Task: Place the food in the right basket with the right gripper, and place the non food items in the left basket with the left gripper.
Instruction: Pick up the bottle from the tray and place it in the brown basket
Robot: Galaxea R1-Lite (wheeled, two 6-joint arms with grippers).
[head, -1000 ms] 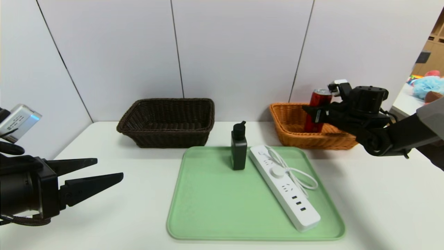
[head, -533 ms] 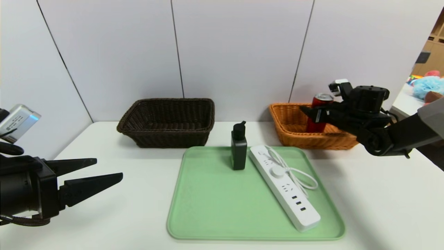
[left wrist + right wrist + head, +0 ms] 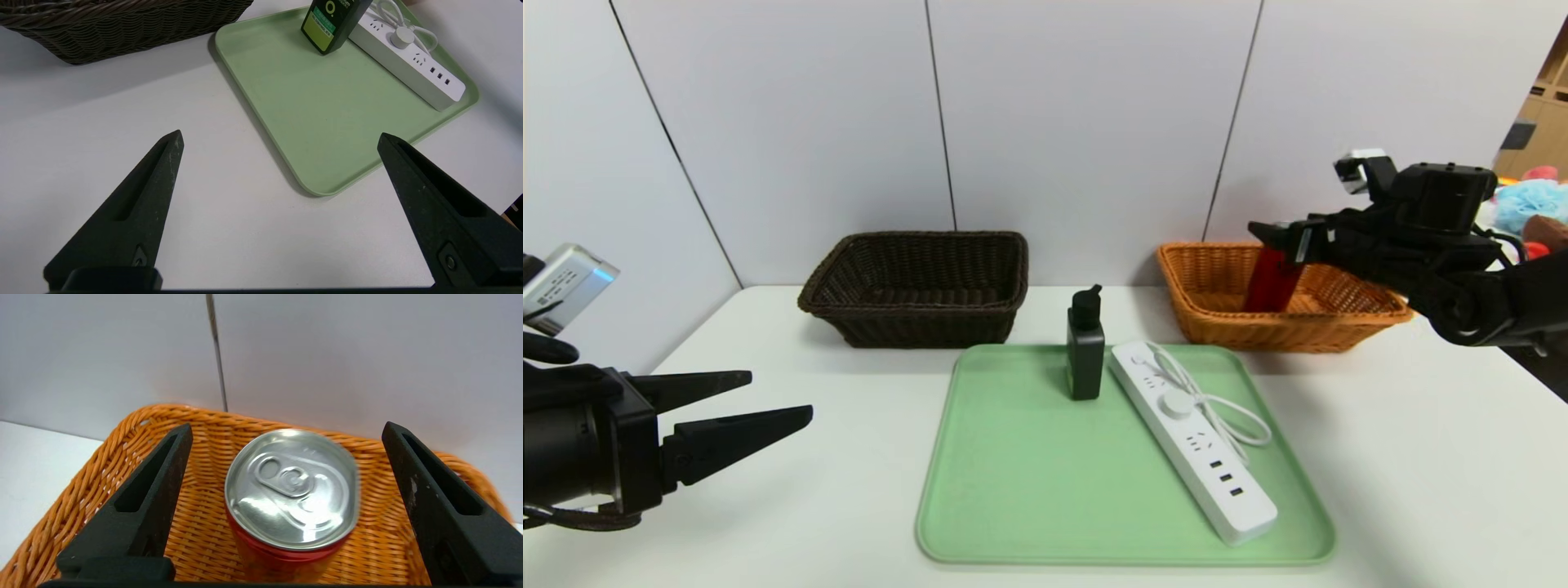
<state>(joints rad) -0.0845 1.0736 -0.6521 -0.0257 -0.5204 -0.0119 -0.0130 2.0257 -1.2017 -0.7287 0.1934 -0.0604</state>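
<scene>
The drink can (image 3: 1270,282) at two o'clock is red with a silver top (image 3: 292,490). Around it, the right basket (image 3: 1298,335) shows an orange-tan weave; at eleven o'clock, the left basket (image 3: 923,331) is woven in brown so dark it's nearly black. The tray (image 3: 1045,490) toward six o'clock is pale green. On it, the pump bottle (image 3: 1085,351) is blackish, with a lime-and-teal label (image 3: 322,26), and the power strip (image 3: 1192,441) is white, dotted with black ports.
</scene>
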